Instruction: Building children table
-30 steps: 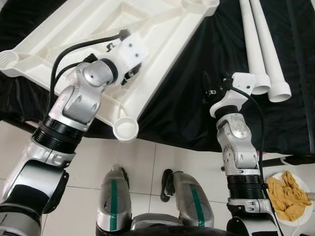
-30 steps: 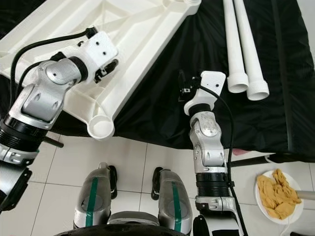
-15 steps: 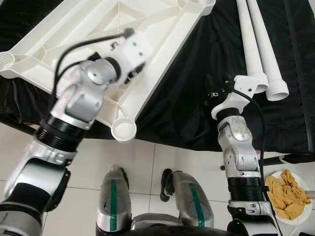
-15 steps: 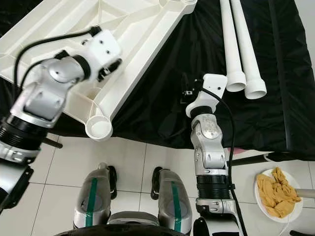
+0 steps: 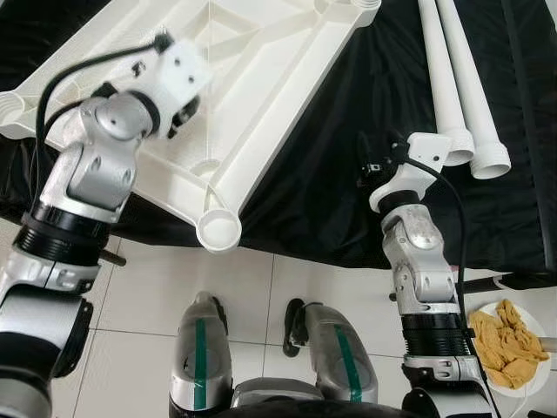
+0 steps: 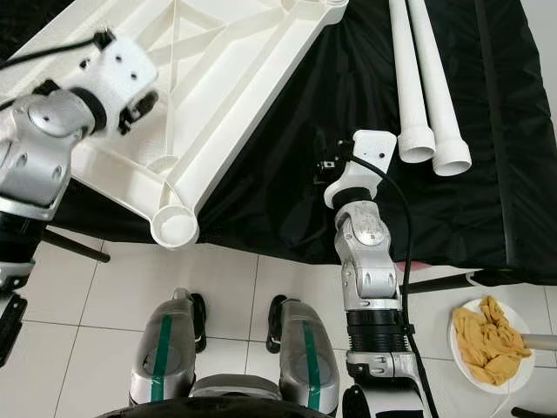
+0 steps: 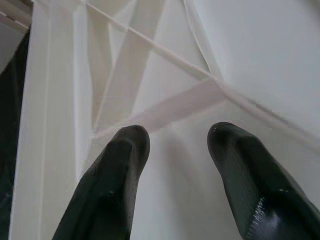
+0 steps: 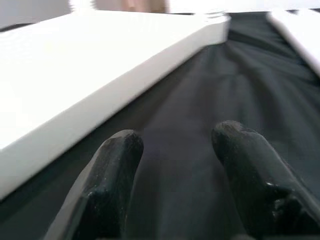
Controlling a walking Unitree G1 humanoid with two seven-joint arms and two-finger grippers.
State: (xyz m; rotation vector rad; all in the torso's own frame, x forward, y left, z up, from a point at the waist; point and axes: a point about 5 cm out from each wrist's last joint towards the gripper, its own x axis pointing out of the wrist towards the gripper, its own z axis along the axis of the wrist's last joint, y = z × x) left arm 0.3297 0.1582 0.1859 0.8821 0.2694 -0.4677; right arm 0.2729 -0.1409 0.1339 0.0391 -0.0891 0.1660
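The white table top (image 5: 261, 78) is lying upside down on a black cloth (image 5: 348, 174), with its ribbed underside facing up and one round leg socket (image 5: 219, 232) hanging over the near edge of the cloth, above the tiled floor (image 5: 261, 287). The left gripper (image 7: 175, 150) is hovering over the left part of this underside; the head views are showing mostly its white wrist housing from above, while the left wrist view is looking along the two black fingers (image 7: 120, 165) and showing them spread apart, with nothing between them, over the crossing ribs of the plastic. The right gripper (image 8: 175, 150) is reaching over the black cloth, to the right of the table top and near the open ends of two white table legs (image 5: 461, 104), which are lying side by side on the far right of the cloth. In the head views its fingers are hard to see against the dark cloth, but the right wrist view is showing them clearly: they are released and apart, holding nothing, with the cloth below them and the long white edge of the table top beside them. On the floor at the near right a white plate (image 5: 496, 313) is holding a crumpled yellow cloth (image 5: 509, 344). The robot's two legs, each with a green stripe, are standing on the tiles just near the cloth's edge.
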